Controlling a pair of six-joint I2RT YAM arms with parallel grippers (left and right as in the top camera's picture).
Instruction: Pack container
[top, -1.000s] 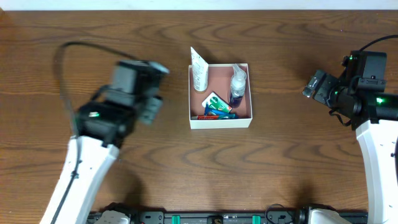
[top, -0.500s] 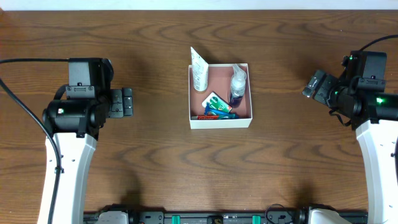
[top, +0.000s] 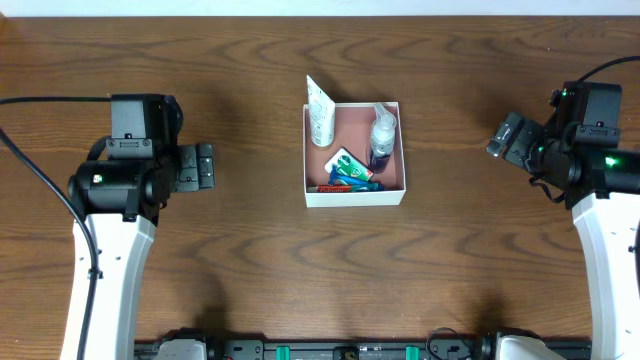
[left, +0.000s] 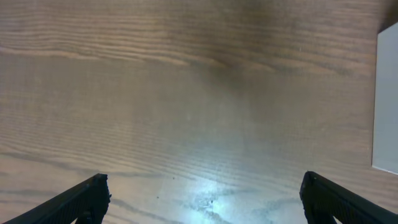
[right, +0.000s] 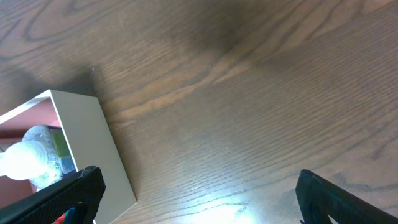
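White thin-walled container (top: 355, 196) sits mid-table, pinkish inside, already loaded. A white tube (top: 319, 112) is propped in its far-left corner and pokes above the rim. A clear bottle (top: 381, 135) is by its right wall; I can't tell whether it stands or lies. A green-and-white packet (top: 345, 160) is in its middle, and blue and red bits (top: 348, 182) by its near wall are too small to name. I see nothing loose on the wood table (top: 250, 260) around the container, so I judge packing is about finished and the step in hand is tidying or backing off. Left gripper (top: 203, 166) hovers well left of the container, fingers spread wide, holding nothing. Right gripper (top: 503, 135) hangs well right of the container, also spread wide and empty. To do this well I'd leave the right one parked and, if anything, lay the tube down with the left. I'd come in from above the container's far-left corner, not sideways. Those walls look flimsy, and a side nudge would likely slide the whole container. Slow near the bottle.
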